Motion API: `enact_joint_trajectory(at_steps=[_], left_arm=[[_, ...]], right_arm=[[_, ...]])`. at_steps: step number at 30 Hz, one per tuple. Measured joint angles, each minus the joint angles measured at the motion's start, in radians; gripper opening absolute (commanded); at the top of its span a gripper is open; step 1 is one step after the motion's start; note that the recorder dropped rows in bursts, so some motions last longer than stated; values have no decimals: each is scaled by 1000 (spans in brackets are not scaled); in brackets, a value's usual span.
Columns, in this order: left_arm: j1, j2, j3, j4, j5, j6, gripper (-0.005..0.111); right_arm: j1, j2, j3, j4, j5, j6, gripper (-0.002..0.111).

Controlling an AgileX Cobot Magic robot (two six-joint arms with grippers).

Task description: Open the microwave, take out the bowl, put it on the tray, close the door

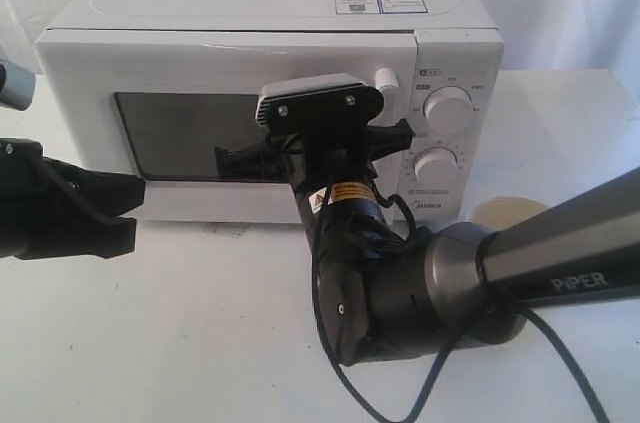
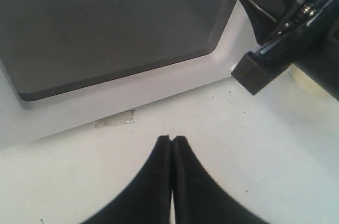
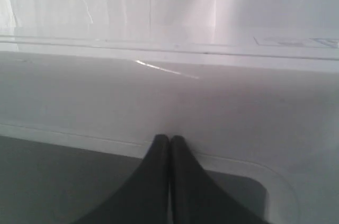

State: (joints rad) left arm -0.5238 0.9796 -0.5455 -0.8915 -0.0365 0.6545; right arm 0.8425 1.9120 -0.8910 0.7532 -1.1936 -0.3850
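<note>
Closed door (image 1: 200, 63) dead ahead of right pincer (image 3: 170, 139), tips pinched together; left pincer (image 2: 171, 139) likewise together.
Door judged stiff, glossy, slippery; bar handle (image 1: 388, 81) just beside right pincer offered the hold. No bowl in view.

You are working on a white table (image 1: 180, 333), plain and matte, with small dark specks scattered over it in the left wrist view. The white Midea microwave (image 1: 250, 53) stands directly on it, base flat on the tabletop. Just in front of that base there is a small grey scuffed patch (image 2: 114, 119) on the surface. Beside the microwave's dial end a pale tan round object (image 1: 510, 211) lies on the table, partly hidden; you cannot tell what it is.
</note>
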Motion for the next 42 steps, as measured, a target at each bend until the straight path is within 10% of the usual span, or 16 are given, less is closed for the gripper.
enact_joint_trajectory(at_steps=[42], left_arm=[[0, 0, 0, 0, 82, -6, 0]], right_arm=[[259, -316, 435, 21, -14, -52, 0]])
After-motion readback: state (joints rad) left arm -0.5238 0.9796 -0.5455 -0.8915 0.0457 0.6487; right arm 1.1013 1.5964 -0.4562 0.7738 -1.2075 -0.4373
